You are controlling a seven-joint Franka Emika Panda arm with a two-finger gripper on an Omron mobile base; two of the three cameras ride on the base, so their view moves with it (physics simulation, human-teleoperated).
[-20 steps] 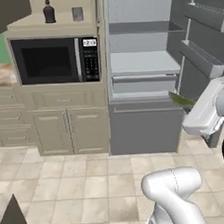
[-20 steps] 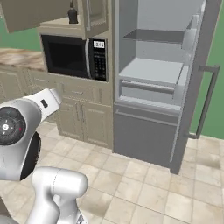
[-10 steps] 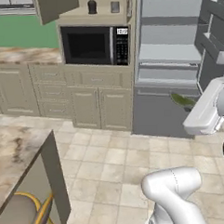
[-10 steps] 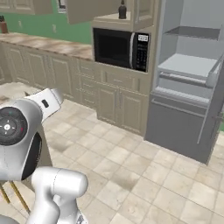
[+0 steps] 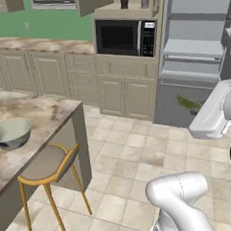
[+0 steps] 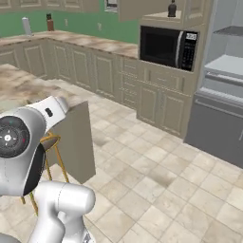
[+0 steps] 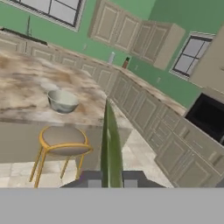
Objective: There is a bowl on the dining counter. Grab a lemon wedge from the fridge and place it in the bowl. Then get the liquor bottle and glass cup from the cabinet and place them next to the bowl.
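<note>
In the hand view my gripper [image 7: 112, 181] is shut on a thin green lemon wedge [image 7: 111, 144] that stands up between the finger tips. The same wedge [image 5: 189, 104] pokes out beside my white forearm in the left base view. A grey bowl [image 5: 10, 133] sits on the marble dining counter [image 5: 45, 116] at the left, and it also appears as the bowl [image 7: 62, 100] ahead of the hand. The liquor bottle [image 5: 124, 1] and glass cup [image 5: 144, 2] stand in the open cabinet above the microwave. The bottle [image 6: 172, 8] shows there too in the right base view.
A yellow-legged stool [image 5: 45, 164] stands against the dining counter. The fridge [image 5: 195, 46] is open at the right, with a microwave [image 5: 125, 37] and lower cabinets to its left. Tiled floor lies open between me and the counter.
Both base views have swung left as the base moved. The fridge slid right, while the dining counter, bowl and stool came into view. The gripper stays shut on the wedge.
</note>
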